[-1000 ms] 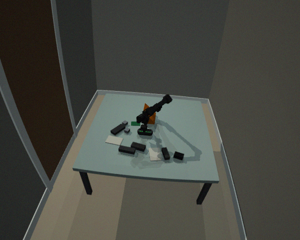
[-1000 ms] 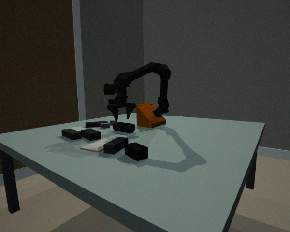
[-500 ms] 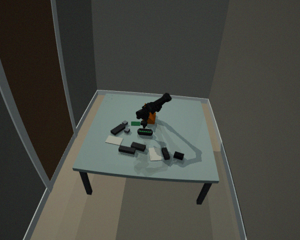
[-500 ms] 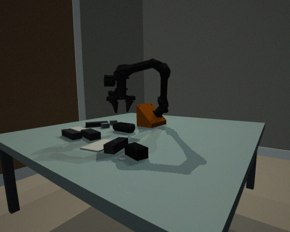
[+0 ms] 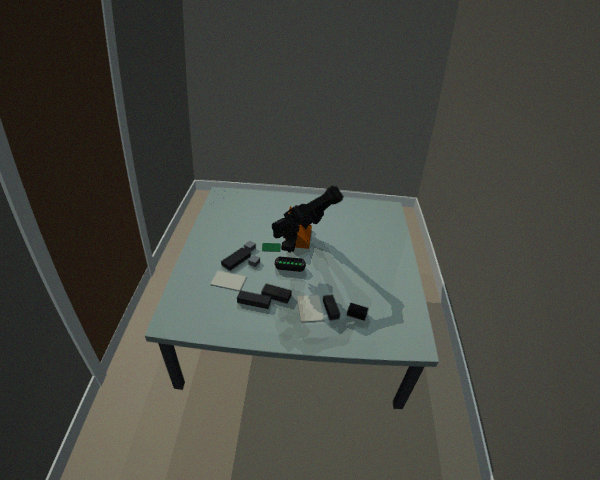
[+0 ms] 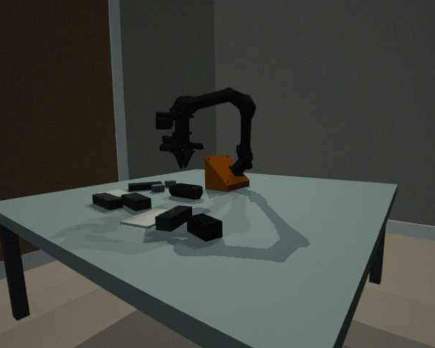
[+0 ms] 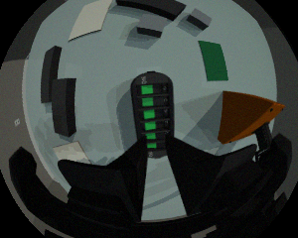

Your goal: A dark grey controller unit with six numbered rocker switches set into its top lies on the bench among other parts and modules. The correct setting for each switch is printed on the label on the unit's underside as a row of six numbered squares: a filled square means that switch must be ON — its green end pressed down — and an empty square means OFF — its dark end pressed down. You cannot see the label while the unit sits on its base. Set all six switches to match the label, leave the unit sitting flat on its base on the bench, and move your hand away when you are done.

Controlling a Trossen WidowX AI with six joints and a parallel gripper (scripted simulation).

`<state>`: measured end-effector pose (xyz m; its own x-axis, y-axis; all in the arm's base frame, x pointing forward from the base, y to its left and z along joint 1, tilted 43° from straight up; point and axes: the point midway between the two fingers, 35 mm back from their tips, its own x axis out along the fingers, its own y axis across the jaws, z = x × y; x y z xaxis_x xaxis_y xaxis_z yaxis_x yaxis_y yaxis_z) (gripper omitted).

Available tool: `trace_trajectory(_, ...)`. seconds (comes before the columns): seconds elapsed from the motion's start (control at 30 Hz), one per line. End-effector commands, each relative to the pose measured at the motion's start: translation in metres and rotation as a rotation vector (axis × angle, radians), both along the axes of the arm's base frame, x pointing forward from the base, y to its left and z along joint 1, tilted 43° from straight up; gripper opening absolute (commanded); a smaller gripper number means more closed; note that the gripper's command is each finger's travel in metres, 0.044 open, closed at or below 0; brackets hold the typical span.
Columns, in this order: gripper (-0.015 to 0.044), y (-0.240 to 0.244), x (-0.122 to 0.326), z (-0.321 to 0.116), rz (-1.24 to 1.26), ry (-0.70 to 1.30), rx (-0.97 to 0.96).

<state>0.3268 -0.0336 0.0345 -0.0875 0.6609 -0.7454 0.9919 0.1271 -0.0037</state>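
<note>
The dark grey controller unit (image 5: 290,264) (image 6: 185,191) (image 7: 153,115) sits upright on the bench (image 5: 362,248) (image 6: 285,209), switches up. In the wrist view its six rocker switches run in a row down the unit, green ends on the left and dark ends on the right. Which ends are pressed down I cannot tell surely. The label underneath is hidden. My gripper (image 6: 182,167) (image 7: 156,140) points down above the unit, apart from it. Its fingertips are almost together with nothing between them. In the wrist view they overlap the unit's lower end.
The orange arm base (image 5: 303,238) (image 6: 225,174) (image 7: 240,116) is behind the unit. A green card (image 5: 271,247) (image 7: 214,60), small grey blocks (image 5: 253,261) (image 6: 157,188), dark modules (image 5: 253,299) (image 5: 235,258) (image 6: 204,227) and pale plates (image 5: 228,280) (image 5: 306,312) lie around it.
</note>
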Motion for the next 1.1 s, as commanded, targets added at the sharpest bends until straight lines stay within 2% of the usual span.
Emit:
trace_trajectory(0.0,0.0,-0.0006,-0.0002,0.0,0.006,-0.002,-0.003)
trace_trajectory(0.43,0.0,-0.0006,-0.0002,0.0,0.006,-0.002,-0.003)
trace_trajectory(0.97,0.042,-0.0001,0.0002,0.0001,0.0,0.0,0.0)
trace_trajectory(1.0,0.044,-0.0001,0.0002,0.0001,0.0,0.0,0.0)
trace_trajectory(1.07,0.044,-0.0001,0.0002,0.0001,0.0,0.0,0.0)
